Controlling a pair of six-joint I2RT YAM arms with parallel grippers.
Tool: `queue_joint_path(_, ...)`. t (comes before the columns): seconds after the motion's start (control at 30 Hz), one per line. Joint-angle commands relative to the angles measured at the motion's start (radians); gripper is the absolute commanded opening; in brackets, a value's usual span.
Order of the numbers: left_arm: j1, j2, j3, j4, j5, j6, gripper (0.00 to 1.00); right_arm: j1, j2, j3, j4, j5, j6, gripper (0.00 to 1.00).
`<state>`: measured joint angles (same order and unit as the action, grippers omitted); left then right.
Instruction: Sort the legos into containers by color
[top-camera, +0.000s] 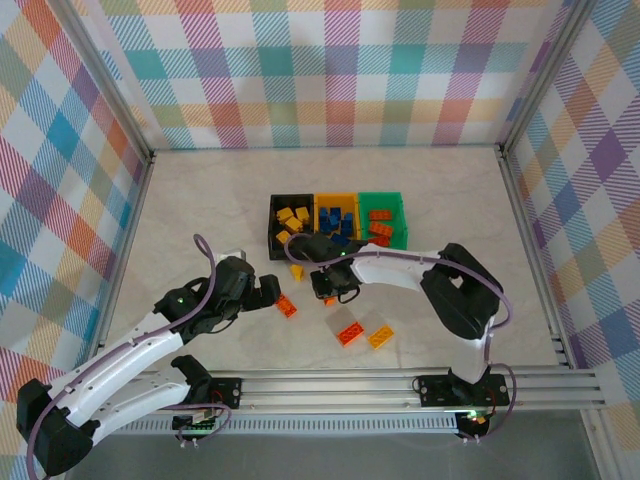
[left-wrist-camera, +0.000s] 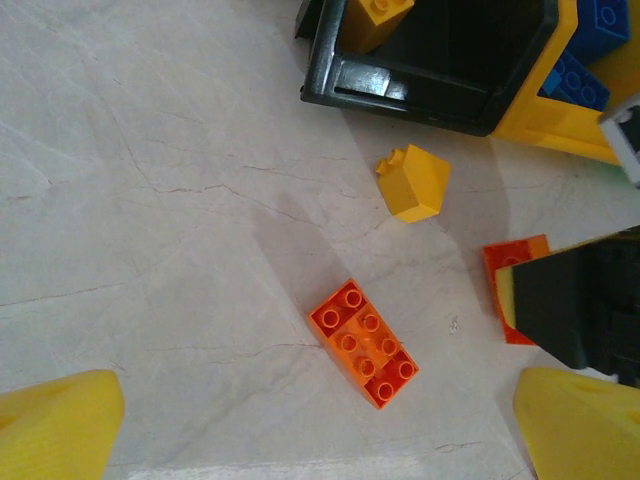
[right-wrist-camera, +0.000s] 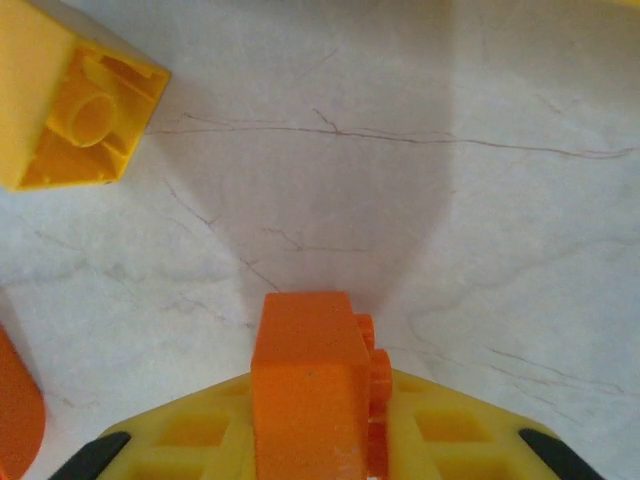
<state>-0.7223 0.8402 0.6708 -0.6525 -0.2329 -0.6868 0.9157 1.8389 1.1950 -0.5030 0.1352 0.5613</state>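
Bright, even light from above, soft shadows, near edges blurred

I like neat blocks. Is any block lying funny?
Yes. One yellow brick on the table, just in front of the black bin, is tipped on its side with its hollow underside showing. The orange brick near it lies flat, studs up.

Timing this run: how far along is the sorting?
Done: the black bin holds yellow bricks, the yellow-orange bin blue, the green bin orange. In hand: the right gripper is shut on an orange brick; the left gripper hangs open over a second orange brick. Left on the table: that one, a third orange brick, two loose yellow bricks.
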Motion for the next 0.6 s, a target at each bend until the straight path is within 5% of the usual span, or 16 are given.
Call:
queue_joint_path(0.0, 0.002, -0.001, 0.003, 0.013, -0.002, 0.023, 1.0, -0.017, -0.159, -0.023, 0.008, 0.075, -0.007, 0.26)
queue_joint_path(0.23, 0.002, 0.025, 0.025, 0.06, 0.009, 0.035, 1.0, -0.235, -0.36, -0.02, -0.051, 0.12, -0.032, 0.25)
queue_joint_path(0.57, 0.002, 0.119, 0.06, 0.048, 0.039, 0.052, 1.0, -0.447, -0.098, 0.217, -0.105, 0.129, -0.028, 0.28)
